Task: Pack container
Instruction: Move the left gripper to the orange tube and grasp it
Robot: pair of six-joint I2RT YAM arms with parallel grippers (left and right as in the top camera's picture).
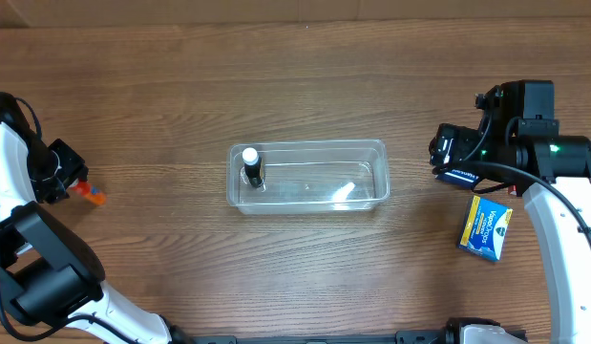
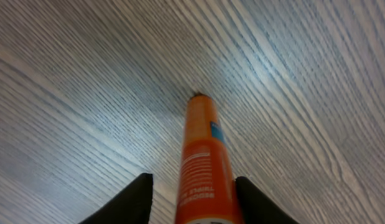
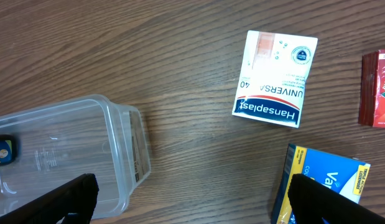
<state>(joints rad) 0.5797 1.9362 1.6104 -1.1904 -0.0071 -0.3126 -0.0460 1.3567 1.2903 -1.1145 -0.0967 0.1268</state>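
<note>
The clear plastic container (image 1: pixel 307 177) sits mid-table, and its right corner shows in the right wrist view (image 3: pixel 117 149). A small dark bottle with a white cap (image 1: pixel 251 165) stands in its left end. My left gripper (image 1: pixel 71 182) is at the far left, open around an orange tube (image 2: pixel 201 162) that stands on the table. The right finger touches the tube and the left finger stands apart from it. My right gripper (image 3: pixel 192 205) is open wide and empty over bare wood, right of the container.
A white Hansaplast box (image 3: pixel 273 81), a blue and yellow box (image 3: pixel 316 186) and a red box (image 3: pixel 377 90) lie to the right of the container. The blue box also shows in the overhead view (image 1: pixel 486 229). The table is brown wood.
</note>
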